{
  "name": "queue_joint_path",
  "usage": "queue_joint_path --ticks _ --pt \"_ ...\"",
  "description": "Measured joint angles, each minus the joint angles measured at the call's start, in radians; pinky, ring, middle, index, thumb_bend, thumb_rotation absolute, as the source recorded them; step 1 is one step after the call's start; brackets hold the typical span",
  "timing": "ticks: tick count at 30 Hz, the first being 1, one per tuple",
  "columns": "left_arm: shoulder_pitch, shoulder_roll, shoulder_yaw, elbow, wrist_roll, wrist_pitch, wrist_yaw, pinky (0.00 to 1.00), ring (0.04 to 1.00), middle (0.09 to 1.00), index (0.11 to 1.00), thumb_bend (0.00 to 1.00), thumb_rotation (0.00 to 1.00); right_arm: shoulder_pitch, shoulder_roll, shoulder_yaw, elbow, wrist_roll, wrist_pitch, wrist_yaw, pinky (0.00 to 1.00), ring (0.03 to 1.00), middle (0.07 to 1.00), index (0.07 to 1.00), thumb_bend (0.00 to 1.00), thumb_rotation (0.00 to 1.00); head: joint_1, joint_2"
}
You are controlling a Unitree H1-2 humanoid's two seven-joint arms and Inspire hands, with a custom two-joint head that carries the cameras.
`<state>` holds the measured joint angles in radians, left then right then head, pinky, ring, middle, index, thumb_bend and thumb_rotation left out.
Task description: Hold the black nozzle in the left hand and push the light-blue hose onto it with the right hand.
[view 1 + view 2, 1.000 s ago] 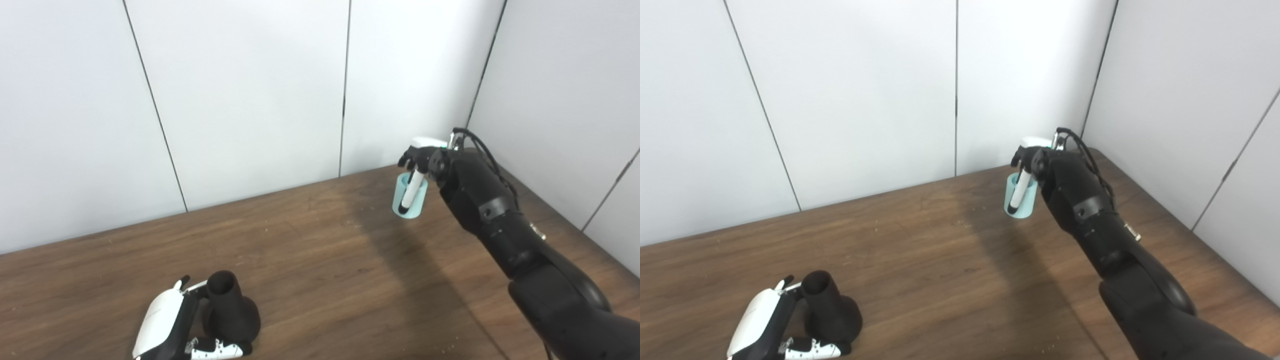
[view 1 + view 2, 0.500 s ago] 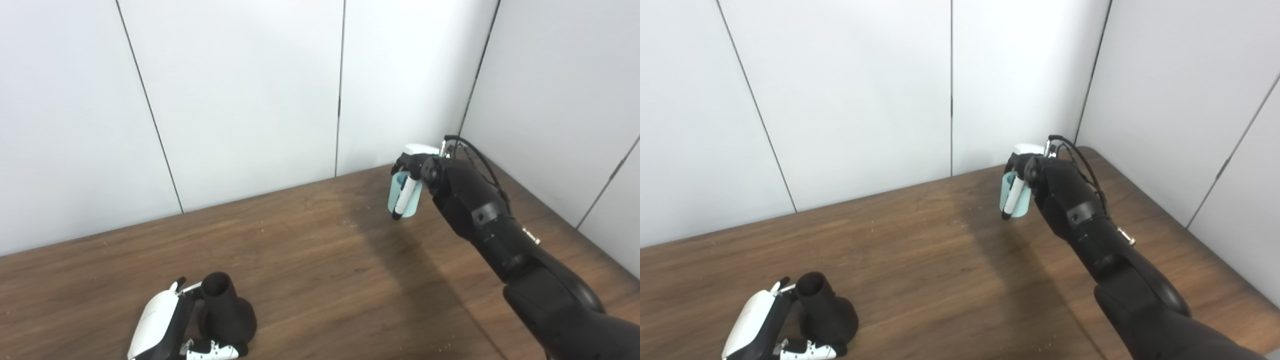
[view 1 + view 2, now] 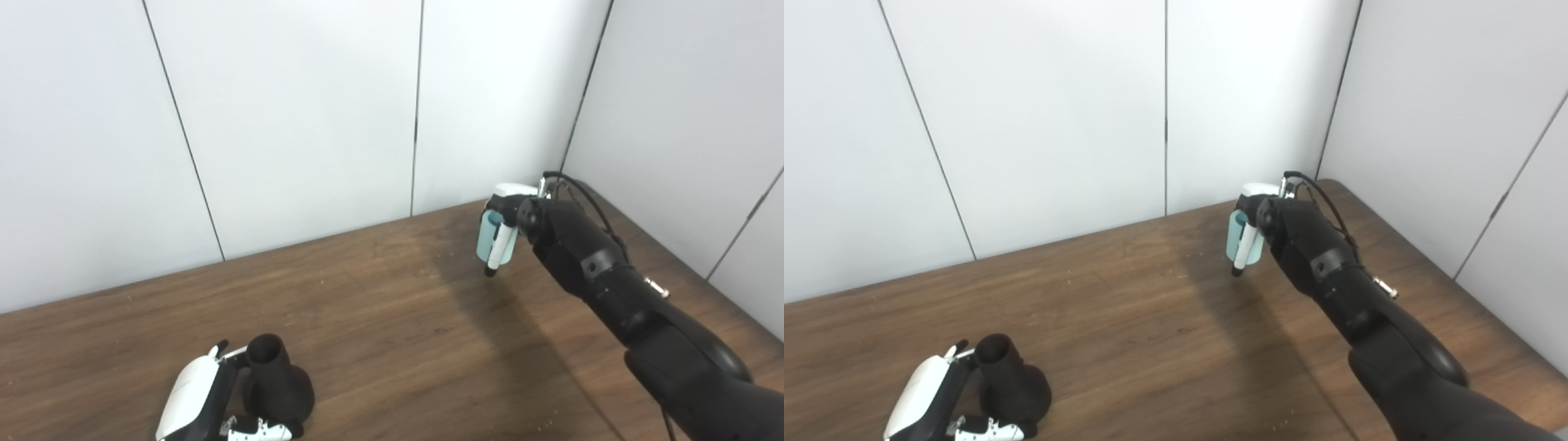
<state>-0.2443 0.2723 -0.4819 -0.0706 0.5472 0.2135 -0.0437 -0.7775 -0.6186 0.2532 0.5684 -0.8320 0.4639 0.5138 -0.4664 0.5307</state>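
Left robot hand (image 3: 199,401): grasping flared matte-black plastic nozzle (image 3: 277,388), upright on brown wooden desk (image 3: 380,318). Right robot hand (image 3: 511,214): closing around short light-blue hose (image 3: 488,237), far corner.

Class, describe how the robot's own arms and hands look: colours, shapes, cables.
The right arm is bulky, rounded and matt black, with a black cable looped near the wrist. Both the right hand and left hand have white shells on the back, with black and white fingers.
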Motion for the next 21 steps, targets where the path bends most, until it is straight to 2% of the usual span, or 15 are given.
queue_joint_path --ticks 11,13,15,16,17,18,21 --pt "0.0 0.001 0.004 -0.002 0.0 0.001 -0.007 1.0 0.672 0.436 0.501 0.52 0.0 -0.006 -0.025 0.032 -0.01 0.019 0.001 0.029 0.62 0.669 0.7 0.745 0.84 0.0 0.006 0.002" --pt "0.0 0.0 0.004 -0.002 0.0 0.001 -0.007 1.0 0.672 0.432 0.501 0.52 0.0 -0.006 -0.025 0.032 -0.011 0.019 0.001 0.029 0.57 0.627 0.668 0.739 0.83 0.0 0.006 0.002" --pt "0.0 0.0 0.004 -0.002 0.0 0.001 -0.007 1.0 0.671 0.431 0.501 0.52 0.0 -0.006 -0.024 0.033 -0.01 0.018 0.001 0.027 0.49 0.544 0.597 0.722 0.82 0.0 0.006 0.003" --pt "0.0 0.0 0.004 -0.002 0.0 0.001 -0.007 1.0 0.671 0.43 0.502 0.52 0.0 -0.006 -0.024 0.034 -0.01 0.018 0.001 0.026 0.45 0.508 0.542 0.706 0.7 0.0 0.006 0.003" --pt "0.0 0.0 0.004 -0.002 0.0 0.001 -0.007 1.0 0.671 0.426 0.502 0.52 0.0 -0.005 -0.024 0.036 -0.01 0.018 0.001 0.023 0.42 0.476 0.508 0.677 0.62 0.0 0.006 0.006" --pt "0.0 0.0 0.004 -0.002 0.0 0.001 -0.007 1.0 0.671 0.423 0.503 0.52 0.0 -0.005 -0.024 0.038 -0.01 0.017 0.001 0.015 0.41 0.458 0.496 0.587 0.58 0.0 0.006 0.006" --pt "0.0 0.0 0.004 -0.002 0.0 0.001 -0.007 1.0 0.671 0.42 0.503 0.52 0.0 -0.005 -0.024 0.04 -0.017 0.016 0.0 -0.011 0.37 0.428 0.484 0.529 0.52 0.0 0.009 0.008"
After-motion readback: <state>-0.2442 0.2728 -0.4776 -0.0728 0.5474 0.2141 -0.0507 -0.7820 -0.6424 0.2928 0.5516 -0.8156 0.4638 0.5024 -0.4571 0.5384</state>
